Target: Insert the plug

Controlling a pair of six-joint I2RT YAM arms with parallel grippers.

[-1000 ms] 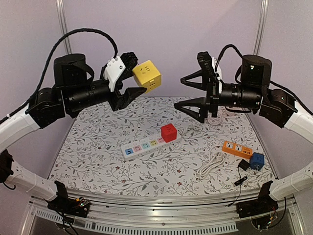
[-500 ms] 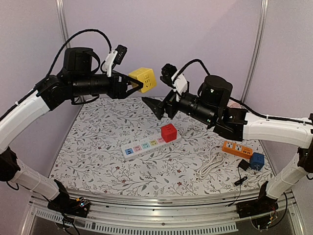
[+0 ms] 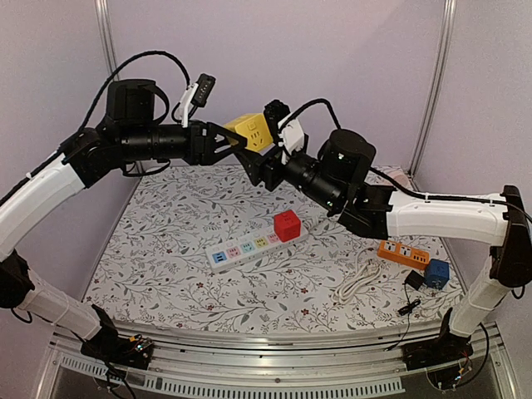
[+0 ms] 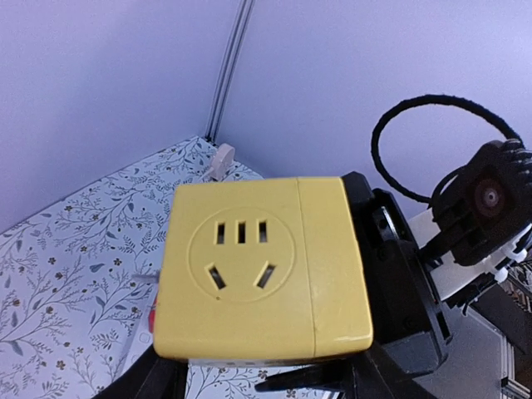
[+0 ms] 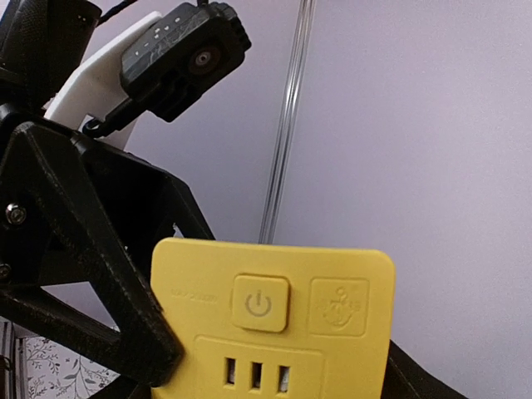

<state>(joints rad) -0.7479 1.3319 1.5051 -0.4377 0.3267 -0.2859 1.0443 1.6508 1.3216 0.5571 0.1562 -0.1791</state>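
The plug is a yellow cube adapter (image 3: pixel 252 130) held in the air above the far side of the table. My left gripper (image 3: pixel 237 141) is shut on it from the left. The left wrist view shows its socket face (image 4: pixel 258 266). In the right wrist view, its power button face (image 5: pixel 274 324) fills the lower frame. My right gripper (image 3: pixel 256 163) reaches in from the right and is open, its fingers straddling the cube. One black finger (image 4: pixel 399 274) lies close along the cube's side. The white power strip (image 3: pixel 249 245) lies on the mat below.
A red cube adapter (image 3: pixel 287 224) sits plugged into the strip's right end. At the right of the mat lie an orange strip (image 3: pixel 403 252), a blue cube (image 3: pixel 437 273), a black adapter (image 3: pixel 413 281) and a coiled white cable (image 3: pixel 359 278).
My right arm has swung left across the table to the yellow cube, and its fingers now sit around it. My left arm has turned the cube toward the right arm and holds it there.
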